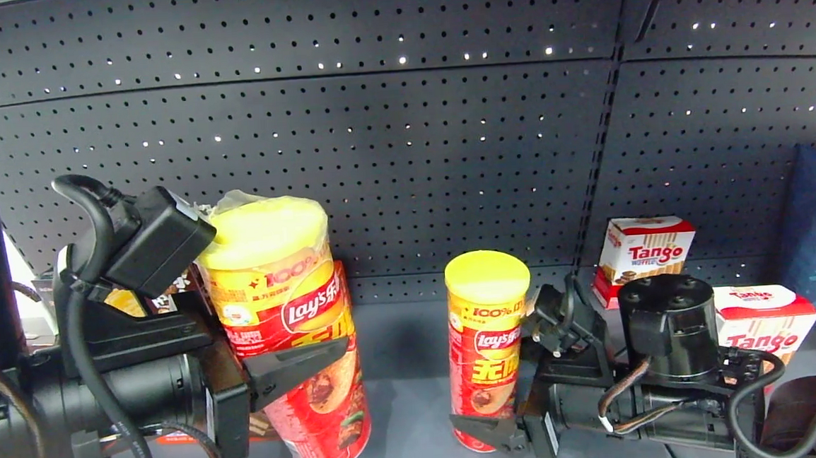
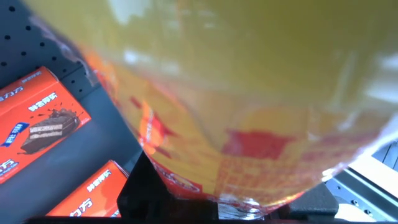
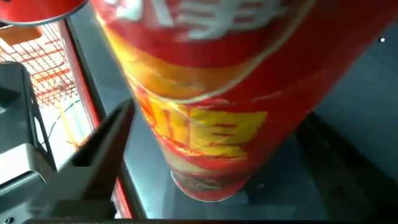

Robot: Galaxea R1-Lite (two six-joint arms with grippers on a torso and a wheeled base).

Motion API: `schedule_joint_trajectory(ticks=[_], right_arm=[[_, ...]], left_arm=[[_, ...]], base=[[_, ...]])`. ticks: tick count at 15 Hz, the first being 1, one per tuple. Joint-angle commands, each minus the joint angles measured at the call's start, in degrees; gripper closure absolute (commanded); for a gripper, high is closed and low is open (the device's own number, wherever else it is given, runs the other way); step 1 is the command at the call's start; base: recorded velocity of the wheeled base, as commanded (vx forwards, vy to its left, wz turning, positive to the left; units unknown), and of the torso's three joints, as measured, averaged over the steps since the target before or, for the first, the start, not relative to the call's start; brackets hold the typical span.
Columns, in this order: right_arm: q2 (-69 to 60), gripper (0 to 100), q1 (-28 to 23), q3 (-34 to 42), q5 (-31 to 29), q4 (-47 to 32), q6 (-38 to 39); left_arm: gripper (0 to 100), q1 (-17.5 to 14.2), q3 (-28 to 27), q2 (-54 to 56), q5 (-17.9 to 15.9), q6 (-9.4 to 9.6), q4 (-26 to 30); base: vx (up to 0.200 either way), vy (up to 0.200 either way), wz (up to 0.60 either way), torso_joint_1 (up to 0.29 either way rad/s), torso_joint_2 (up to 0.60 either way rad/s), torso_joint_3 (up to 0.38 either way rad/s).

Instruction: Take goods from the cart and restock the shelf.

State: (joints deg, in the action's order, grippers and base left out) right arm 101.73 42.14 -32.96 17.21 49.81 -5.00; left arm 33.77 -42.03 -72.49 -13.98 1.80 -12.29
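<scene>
Holds large can (image 1: 276, 265) tilted, pinched in left gripper (image 1: 302, 349), left. Brackets upright small can (image 1: 487, 302) with right gripper (image 1: 491, 376), right; not closed.

The left arm comes in level from the robot's left with its wrist straight. The left gripper (image 1: 316, 348) is clamped on a large chip can (image 1: 276, 272), with one finger (image 1: 296, 367) across the can's near side, and the can sits tilted in the grip. The right arm lies lower, coming in from the right, with the right gripper (image 1: 493, 401) set around the foot of a small chip can (image 1: 487, 302).
</scene>
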Motion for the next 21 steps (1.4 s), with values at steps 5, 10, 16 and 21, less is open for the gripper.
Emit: schedule_joint_trajectory(ticks=[5, 10, 16, 21], right_arm=[[-2.85, 0, -0.22, 2.64, -2.71, -0.06, 0.08], [-6.98, 0, 0.22, 7.21, -2.27, -0.06, -0.01], [-7.42, 0, 2.33, 7.91, -1.83, 0.02, 0.08], [-8.13, 0, 3.82, 9.23, -1.83, 0.11, 0.08]], left_arm=[[100, -0.02, 0.20, 0.24, 0.01, -0.05, -0.02], [100, -0.02, 0.20, 0.33, 0.18, -0.05, 0.07], [100, -0.02, 0.29, 0.33, 0.18, -0.05, 0.07], [100, -0.02, 0.90, 0.33, 0.18, -0.05, 0.07]], base=[[0.000, 0.000, 0.00, 0.000, 0.00, 0.000], [0.000, 0.000, 0.00, 0.000, 0.00, 0.000], [0.000, 0.000, 0.00, 0.000, 0.00, 0.000], [0.000, 0.000, 0.00, 0.000, 0.00, 0.000]])
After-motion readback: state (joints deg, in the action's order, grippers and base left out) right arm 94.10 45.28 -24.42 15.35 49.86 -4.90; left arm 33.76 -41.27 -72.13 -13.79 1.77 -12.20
